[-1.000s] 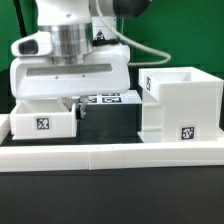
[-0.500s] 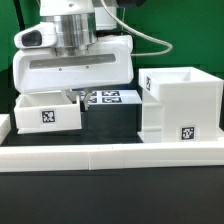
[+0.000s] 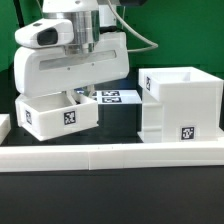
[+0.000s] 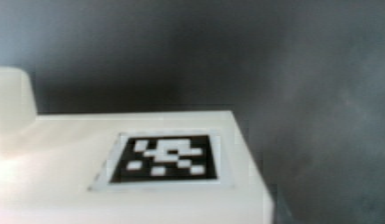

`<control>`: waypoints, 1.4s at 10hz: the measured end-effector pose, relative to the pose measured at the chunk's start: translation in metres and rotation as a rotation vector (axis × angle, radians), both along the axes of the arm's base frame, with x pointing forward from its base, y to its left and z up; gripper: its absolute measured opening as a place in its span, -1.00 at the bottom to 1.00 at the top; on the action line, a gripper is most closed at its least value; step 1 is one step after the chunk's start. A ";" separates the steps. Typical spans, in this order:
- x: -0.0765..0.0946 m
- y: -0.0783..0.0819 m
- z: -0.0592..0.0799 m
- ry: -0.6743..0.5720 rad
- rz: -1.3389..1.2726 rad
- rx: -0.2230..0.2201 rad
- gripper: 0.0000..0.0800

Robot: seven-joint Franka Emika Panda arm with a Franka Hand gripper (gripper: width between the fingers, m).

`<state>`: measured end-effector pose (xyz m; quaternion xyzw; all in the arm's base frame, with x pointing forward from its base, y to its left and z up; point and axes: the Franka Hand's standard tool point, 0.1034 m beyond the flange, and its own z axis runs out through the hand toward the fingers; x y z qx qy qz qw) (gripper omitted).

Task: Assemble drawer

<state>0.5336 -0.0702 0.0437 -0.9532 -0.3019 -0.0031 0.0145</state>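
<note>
We have the small tray (image 3: 45, 115) hanging level but turned above the counter (image 3: 110, 125), on the exterior view's left of the tall housing (image 3: 180, 100). The fingers (image 3: 77, 96) look clamped on its wall. Carried that crooked, it could catch the housing's rim, or slip free.

From my console I see a white boxy plastic hand housing (image 3: 75, 70), a ribbed silver metal wrist cylinder (image 3: 80, 30) and a thin grey cable (image 3: 146, 36).
</note>
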 end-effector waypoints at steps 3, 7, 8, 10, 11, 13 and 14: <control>0.000 0.000 0.000 -0.002 0.178 -0.008 -0.89; 0.006 0.006 0.002 -0.004 0.566 -0.039 -0.89; 0.006 0.005 0.002 -0.004 0.596 -0.040 -0.89; 0.004 0.003 0.001 0.003 0.737 -0.051 -0.89; 0.001 0.007 -0.002 0.010 0.808 -0.053 -0.89; -0.002 0.012 -0.004 0.017 0.854 -0.053 -0.89; -0.002 0.010 -0.004 0.018 0.850 -0.053 -0.89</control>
